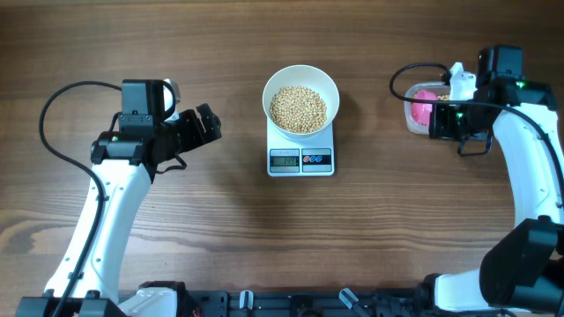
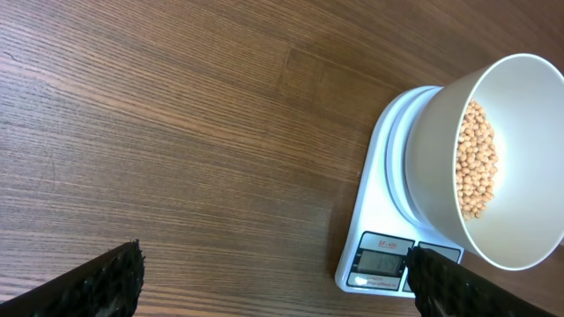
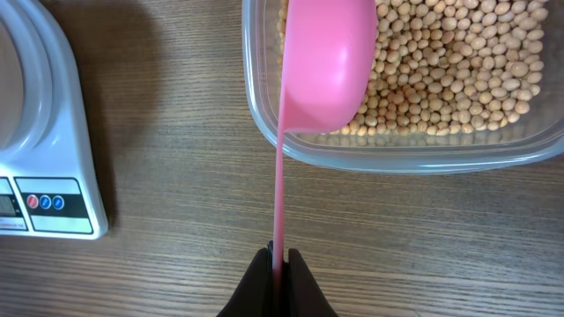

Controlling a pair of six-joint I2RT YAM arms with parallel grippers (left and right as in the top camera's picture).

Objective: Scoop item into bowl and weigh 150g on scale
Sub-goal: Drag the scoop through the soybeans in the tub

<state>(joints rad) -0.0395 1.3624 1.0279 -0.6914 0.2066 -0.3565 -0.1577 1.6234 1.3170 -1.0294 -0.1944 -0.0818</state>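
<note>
Right gripper [image 3: 280,257]: pressed together, pinching the tail end of the thin handle of the pink scoop [image 3: 326,53].
Scoop axis: the handle runs straight out from the fingers. The cup lies over the near corner of the tub [image 3: 397,161] with its smooth back to the wrist camera, so its load is hidden.
Tub: clear, rounded-rectangular plastic, holding loose beans [image 3: 458,62] that are small, round and matt tan.
Bowl [image 2: 436,167]: deep, round, plain white. It sits on the flat white scale [image 1: 300,159] and is partly filled with more beans.
Way to the bowl: sideways from the scoop, toward the left arm's side, across the grained wooden table [image 1: 220,229].
Left gripper [image 2: 273,264]: spread wide and empty. It is somewhat nearer the bowl but clear of the scale.
Display: digits too small to read.
</note>
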